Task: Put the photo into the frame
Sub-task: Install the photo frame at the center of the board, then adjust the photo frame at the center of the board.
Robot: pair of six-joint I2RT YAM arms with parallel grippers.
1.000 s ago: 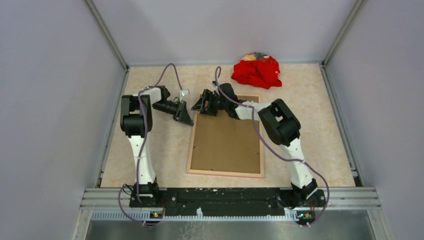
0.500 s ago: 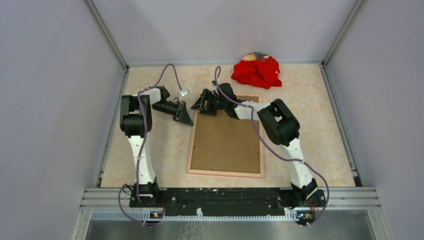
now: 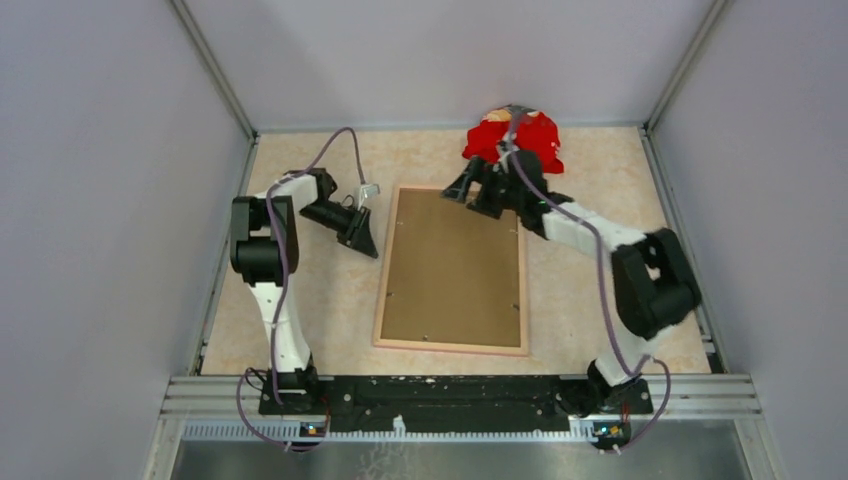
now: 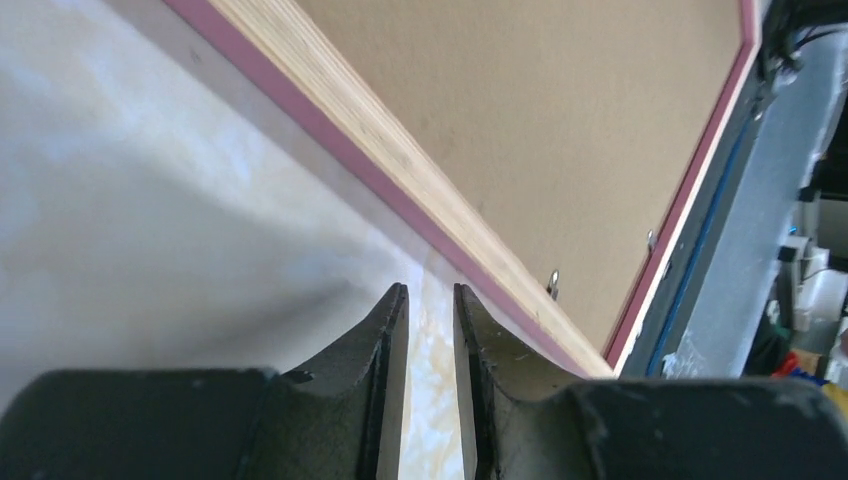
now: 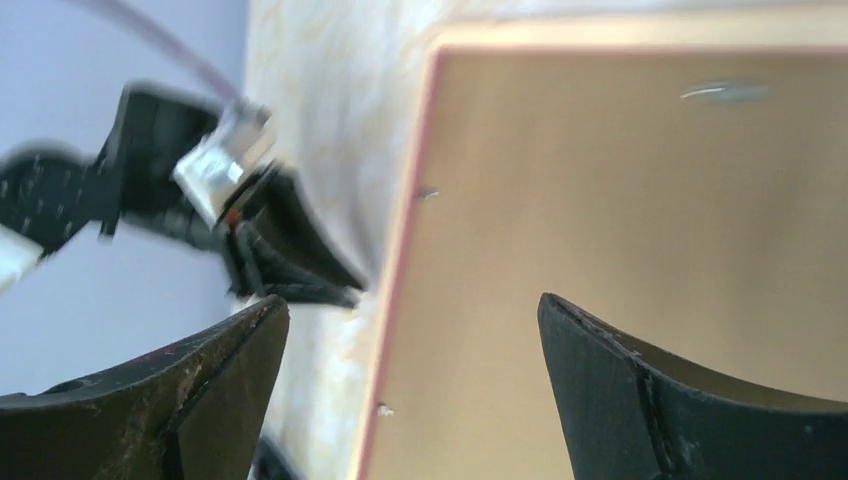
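left arm folded | left gripper (image 3: 365, 238) tilted down, jaws a narrow slit, empty | right arm stretched forward | right gripper (image 3: 474, 195) jaws wide, empty

We look into a robotics lab test cell: a marbled beige bench (image 3: 400, 155) boxed in by plain grey panels (image 3: 100, 200), with aluminium rails (image 3: 700, 390) along its near edge carrying the cabled left arm (image 3: 285, 320) and right arm (image 3: 590, 228).
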